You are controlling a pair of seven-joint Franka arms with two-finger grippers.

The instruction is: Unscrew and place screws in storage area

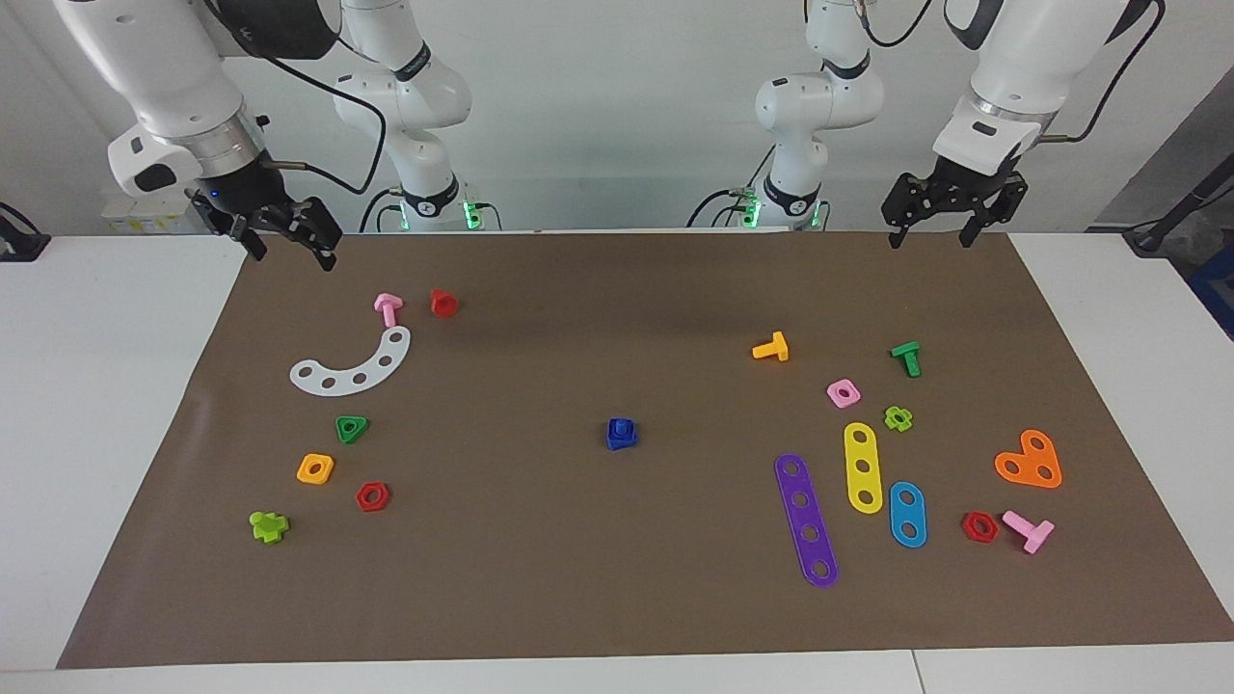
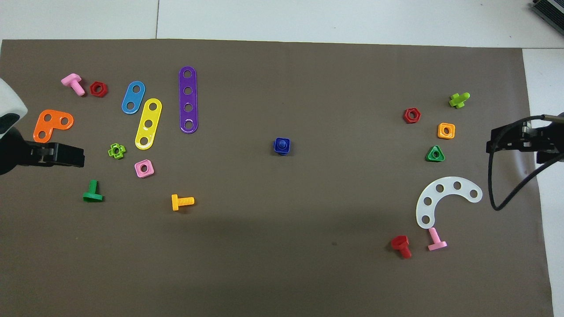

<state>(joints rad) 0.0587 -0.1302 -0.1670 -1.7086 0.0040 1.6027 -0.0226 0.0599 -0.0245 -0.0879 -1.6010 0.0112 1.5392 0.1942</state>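
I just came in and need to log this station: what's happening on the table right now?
Nothing is being handled at this moment. The left gripper and the right gripper both hang open above opposite ends of the brown mat, each at its own arm's end. The dark-blue plastic bolt with its square nut sits untouched at the middle of the mat, the two pieces apparently joined. Coloured toy bolts, nuts and perforated strips lie scattered toward both ends of the mat.
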